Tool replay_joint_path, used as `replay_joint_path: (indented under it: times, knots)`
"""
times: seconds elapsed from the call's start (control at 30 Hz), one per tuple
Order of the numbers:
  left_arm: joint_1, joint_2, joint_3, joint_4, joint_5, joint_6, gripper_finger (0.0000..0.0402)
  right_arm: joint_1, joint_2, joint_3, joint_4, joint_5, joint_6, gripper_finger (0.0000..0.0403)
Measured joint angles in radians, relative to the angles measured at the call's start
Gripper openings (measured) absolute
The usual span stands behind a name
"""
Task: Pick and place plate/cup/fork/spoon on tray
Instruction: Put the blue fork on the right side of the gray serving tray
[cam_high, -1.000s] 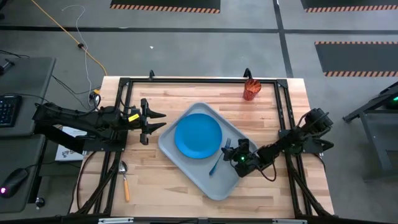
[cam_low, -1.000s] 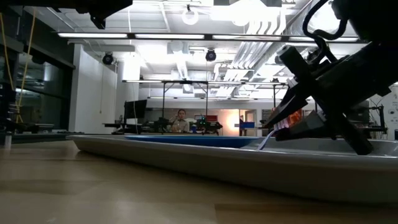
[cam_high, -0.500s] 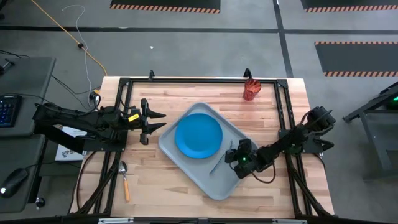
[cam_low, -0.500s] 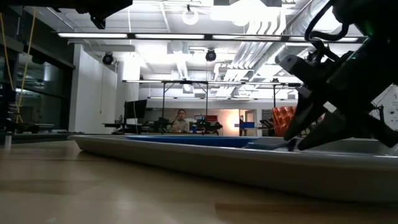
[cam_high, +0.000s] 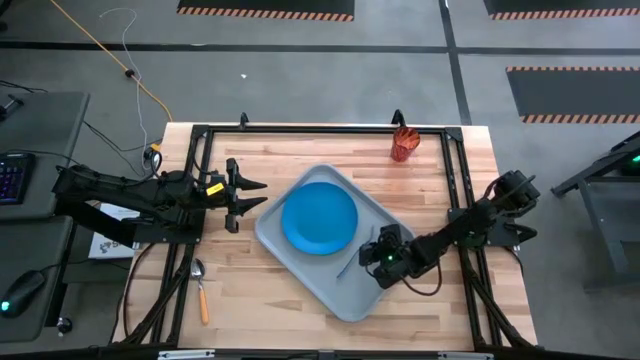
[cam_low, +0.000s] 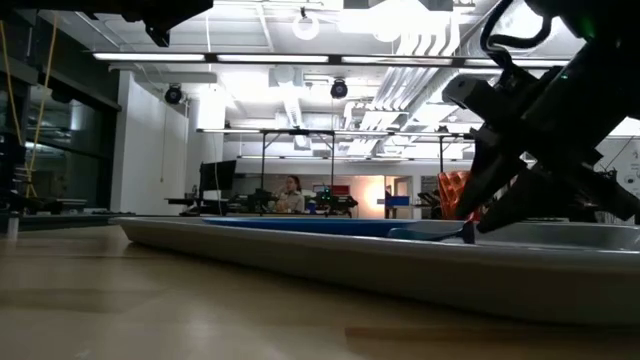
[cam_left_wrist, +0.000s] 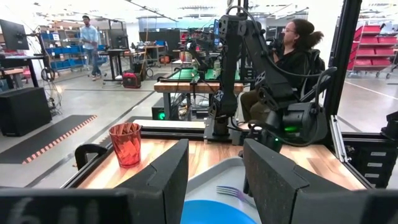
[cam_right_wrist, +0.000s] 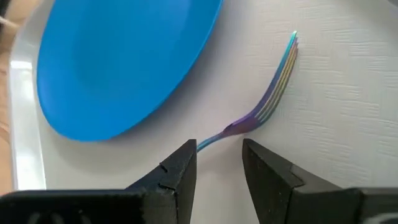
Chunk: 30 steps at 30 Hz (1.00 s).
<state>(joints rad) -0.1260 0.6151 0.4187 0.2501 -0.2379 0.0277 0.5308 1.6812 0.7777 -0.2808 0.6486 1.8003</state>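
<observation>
Resting on the tray (cam_high: 300, 262), the plate (cam_high: 319, 219) and the fork (cam_high: 352, 262) at its 4 o'clock are placed, the right gripper (cam_high: 372, 253) parted above the fork; cup (cam_high: 403, 144) and spoon (cam_high: 200, 288) remain; left gripper (cam_high: 250, 194) waits parted.

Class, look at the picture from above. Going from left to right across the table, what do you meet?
Spoon → left hand → plate on the tray → fork → right hand → cup.
</observation>
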Motion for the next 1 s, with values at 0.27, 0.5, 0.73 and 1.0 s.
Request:
replay_joint_path:
  times: [0.27, 0.5, 0.73, 1.0]
  knots:
    - [0.0, 0.0, 0.0, 0.0, 0.0, -0.001, 0.0145, -0.002, -0.006, 0.103, -0.097, 0.021, -0.167, 0.0121]
    - [0.0, 0.0, 0.0, 0.0, 0.0, -0.002, 0.0145, -0.042, -0.006, 0.101, -0.148, 0.023, -0.235, 0.0043]
    - [0.0, 0.0, 0.0, -0.005, 0.0, -0.009, 0.0145, -0.06, -0.007, 0.053, -0.147, 0.03, -0.248, 0.0009]
    - [0.0, 0.0, 0.0, -0.006, 0.0, -0.009, 0.0145, -0.055, -0.001, 0.036, -0.141, 0.031, -0.239, 0.0001]
